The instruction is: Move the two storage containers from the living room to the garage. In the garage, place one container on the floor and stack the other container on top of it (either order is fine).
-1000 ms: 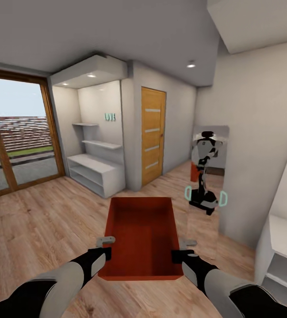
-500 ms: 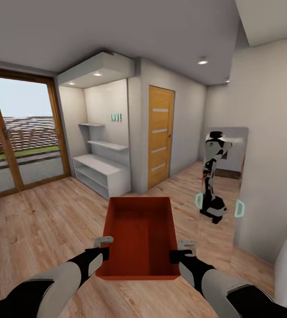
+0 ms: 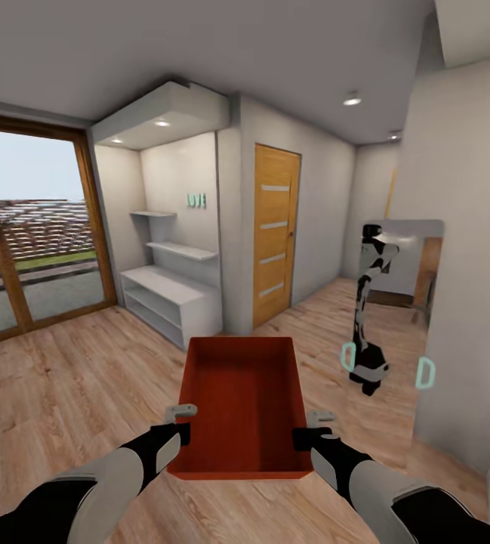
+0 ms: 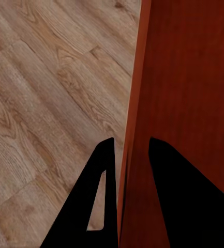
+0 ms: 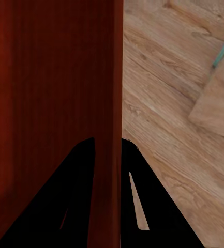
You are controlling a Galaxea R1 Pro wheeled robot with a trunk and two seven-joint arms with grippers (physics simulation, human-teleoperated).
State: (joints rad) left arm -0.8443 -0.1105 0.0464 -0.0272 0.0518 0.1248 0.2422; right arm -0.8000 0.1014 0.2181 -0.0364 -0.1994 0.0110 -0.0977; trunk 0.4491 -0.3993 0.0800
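One orange-red storage container (image 3: pixel 243 404) is held up in front of me over the light wood floor (image 3: pixel 71 385) of the living room. My left gripper (image 3: pixel 181 425) is shut on its left wall, and my right gripper (image 3: pixel 305 429) is shut on its right wall. In the left wrist view the two black fingers (image 4: pixel 105 170) straddle the red wall (image 4: pixel 137 129). The right wrist view shows the same pinch on the other wall (image 5: pixel 112 103). The bin is empty inside.
A wooden door (image 3: pixel 275 234) stands ahead, with white shelves (image 3: pixel 171 295) in an alcove to its left. Wood-framed glass doors (image 3: pixel 26 234) are at far left. A mirror (image 3: pixel 396 302) on the right wall reflects a robot. A hallway opens between door and mirror.
The whole view has swung leftward: the door, shelves and mirror have shifted, and more of the hallway shows. Both grippers keep the same hold on the container.
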